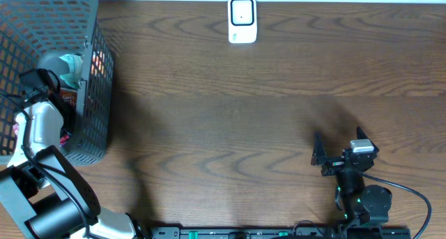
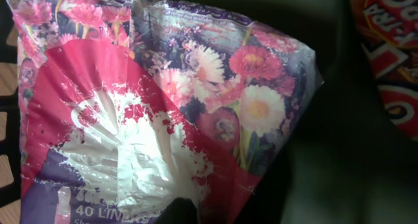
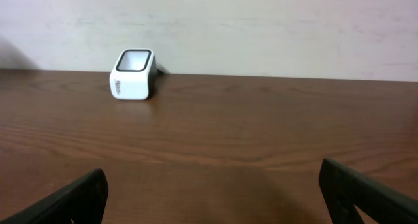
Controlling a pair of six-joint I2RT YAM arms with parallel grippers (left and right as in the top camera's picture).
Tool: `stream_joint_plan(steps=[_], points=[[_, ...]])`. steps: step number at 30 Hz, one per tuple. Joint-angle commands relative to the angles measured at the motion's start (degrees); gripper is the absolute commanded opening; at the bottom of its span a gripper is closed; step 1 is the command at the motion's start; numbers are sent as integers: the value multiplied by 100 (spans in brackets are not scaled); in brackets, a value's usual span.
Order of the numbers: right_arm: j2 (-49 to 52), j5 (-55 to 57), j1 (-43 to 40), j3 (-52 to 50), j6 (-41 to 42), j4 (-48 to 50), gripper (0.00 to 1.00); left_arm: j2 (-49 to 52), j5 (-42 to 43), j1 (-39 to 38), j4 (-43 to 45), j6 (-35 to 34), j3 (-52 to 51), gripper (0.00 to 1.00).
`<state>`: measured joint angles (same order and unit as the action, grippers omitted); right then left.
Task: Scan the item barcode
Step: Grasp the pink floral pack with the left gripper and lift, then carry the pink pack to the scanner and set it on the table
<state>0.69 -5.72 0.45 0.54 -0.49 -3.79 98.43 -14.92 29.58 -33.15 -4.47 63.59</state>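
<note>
In the basket (image 1: 42, 16) at the overhead frame's upper left, the left hand (image 1: 43, 81) is clamping fully shut, seemingly on the floral packet (image 2: 163, 119), while the scanner (image 1: 242, 19) is sitting well apart toward top centre of the desk (image 1: 209, 127), nearer the wide-open, empty right hand (image 1: 339, 143).

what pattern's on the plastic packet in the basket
The packet has a floral print, pink and white flowers on purple; clearest in left wrist view.
</note>
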Motion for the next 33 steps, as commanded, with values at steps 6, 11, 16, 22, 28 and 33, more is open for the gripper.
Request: stream_joint_plan(steps=[6,11,16,22,28,33], points=[[-31,22,-37,-22,-42,-9,99,-1189,496,24,105,-70,332,7],[-31,22,-37,-22,-42,-7,99,-2430,1222,24,1054,-376,415,7],[-31,22,-37,-22,-42,-9,99,-3432,1694,9,1915,-1038,415,7],[-31,22,-37,-22,-42,-7,99,-4258,2660,-874,2708,-1394,415,7],[-31,22,-37,-22,-42,-9,99,-4507,2715,-2184,3027,-1364,415,7],[-31,22,-37,-22,-42,-7,99,-4347,2712,-3340,2830,-1360,415,7]])
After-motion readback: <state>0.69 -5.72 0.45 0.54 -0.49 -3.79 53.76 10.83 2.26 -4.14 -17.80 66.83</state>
